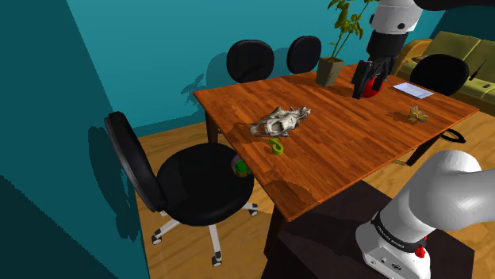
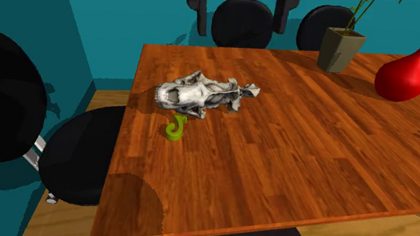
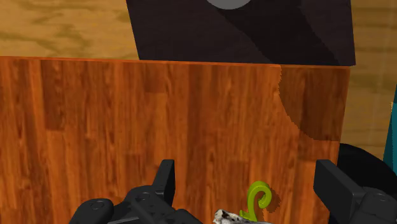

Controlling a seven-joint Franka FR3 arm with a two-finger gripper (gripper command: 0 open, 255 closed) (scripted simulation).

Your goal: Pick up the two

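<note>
Reddish-brown wood-plank desk [image 1: 341, 150] is standing on a light wood floor [image 1: 170, 254], teal walls [image 1: 143, 47] running behind it. The dark box stand [image 1: 349, 230] is butting up against one long side, near a corner.

Small green two-shaped piece [image 2: 175, 127] is lying flat on the desk, just beside a pale bone-coloured animal skull [image 2: 199, 94], on the side nearer the big black office chair [image 1: 198, 186]. Can't tell whether the two is touching the skull.

All-black gripper [image 3: 245, 163] is hanging high above the skull's part of the desk, far from the glossy red long-necked vase [image 2: 407, 73], well apart from the two. Fingers [image 3: 167, 181] are standing wide apart, gripping nothing. In the wrist view the two is showing between them, well beyond the tips and untouched.

Also sitting at the vase's end of the desk:
- a green plant in a square tan pot [image 1: 330, 70]
- a flat white sheet [image 1: 413, 89]
- a dried yellowish clump [image 1: 417, 114]

Two more black chair backs [image 1: 251, 59] are lining the long edge by the wall. An olive sofa [image 1: 464, 47] is sitting at the shoulder view's upper right.
</note>
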